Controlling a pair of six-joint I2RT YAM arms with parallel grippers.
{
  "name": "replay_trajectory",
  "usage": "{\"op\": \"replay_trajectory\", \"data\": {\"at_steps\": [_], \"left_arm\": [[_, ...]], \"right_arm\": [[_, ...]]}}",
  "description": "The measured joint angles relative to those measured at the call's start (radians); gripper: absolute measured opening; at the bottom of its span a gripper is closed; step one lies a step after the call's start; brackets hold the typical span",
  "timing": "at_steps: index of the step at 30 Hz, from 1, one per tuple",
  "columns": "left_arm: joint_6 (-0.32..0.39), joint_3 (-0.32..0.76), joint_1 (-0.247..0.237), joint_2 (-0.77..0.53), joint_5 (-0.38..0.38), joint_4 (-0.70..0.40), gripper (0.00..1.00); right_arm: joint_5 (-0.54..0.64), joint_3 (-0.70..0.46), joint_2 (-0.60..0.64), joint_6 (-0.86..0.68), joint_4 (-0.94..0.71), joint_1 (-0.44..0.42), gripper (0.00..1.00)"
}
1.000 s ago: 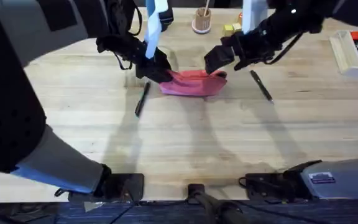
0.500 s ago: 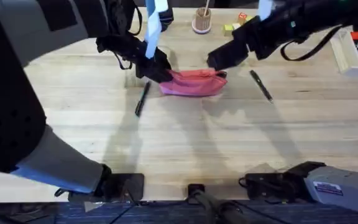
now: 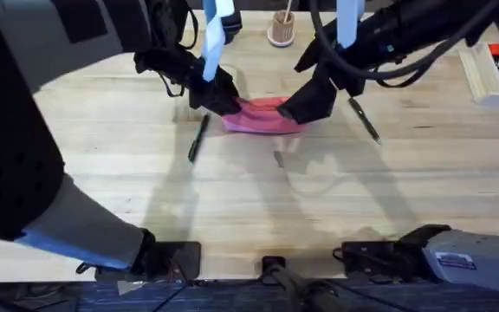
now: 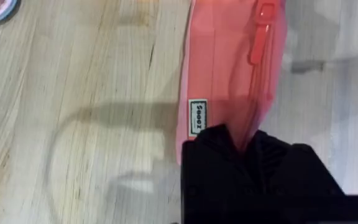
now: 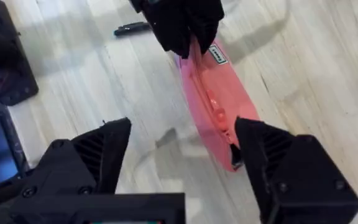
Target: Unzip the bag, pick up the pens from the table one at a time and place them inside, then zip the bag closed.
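Bag [image 4: 229, 68], label unreadable, pinched by left hand [image 4: 241, 140]; right hand [image 5: 182, 146] wide.

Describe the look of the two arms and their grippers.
Both arms are black with black cables looped along them and a light blue strip hanging near each wrist. The left gripper has blocky matte-black fingers. The right gripper has broad black fingers with ribbed inner faces. A white label sits near the right base.

We think this is a robot lab or workshop. We see a big light wooden table [image 3: 258, 208] with two black robot arms fixed at its near edge. At the far side stand a small cup [image 3: 281, 31] and a white tray of markers [image 3: 490, 76].
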State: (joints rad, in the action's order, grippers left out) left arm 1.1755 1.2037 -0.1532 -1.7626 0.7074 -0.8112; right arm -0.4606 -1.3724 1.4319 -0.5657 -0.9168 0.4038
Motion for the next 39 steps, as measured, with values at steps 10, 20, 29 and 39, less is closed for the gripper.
{"op": "replay_trajectory", "data": {"at_steps": [10, 20, 29, 39], "left_arm": [[0.000, 0.000, 0.000, 0.000, 0.000, 0.000, 0.042], [0.000, 0.000, 0.000, 0.000, 0.000, 0.000, 0.042], [0.000, 0.000, 0.000, 0.000, 0.000, -0.001, 0.042], [0.000, 0.001, 0.000, 0.000, 0.000, -0.001, 0.042]], "right_arm": [[0.090, 0.000, 0.000, -0.038, 0.025, 0.000, 0.997], [0.190, 0.000, 0.000, -0.057, -0.019, 0.000, 0.997], [0.195, 0.000, 0.047, -0.063, -0.029, 0.000, 0.997], [0.195, 0.000, 0.148, -0.063, -0.025, 0.000, 0.997]]}}
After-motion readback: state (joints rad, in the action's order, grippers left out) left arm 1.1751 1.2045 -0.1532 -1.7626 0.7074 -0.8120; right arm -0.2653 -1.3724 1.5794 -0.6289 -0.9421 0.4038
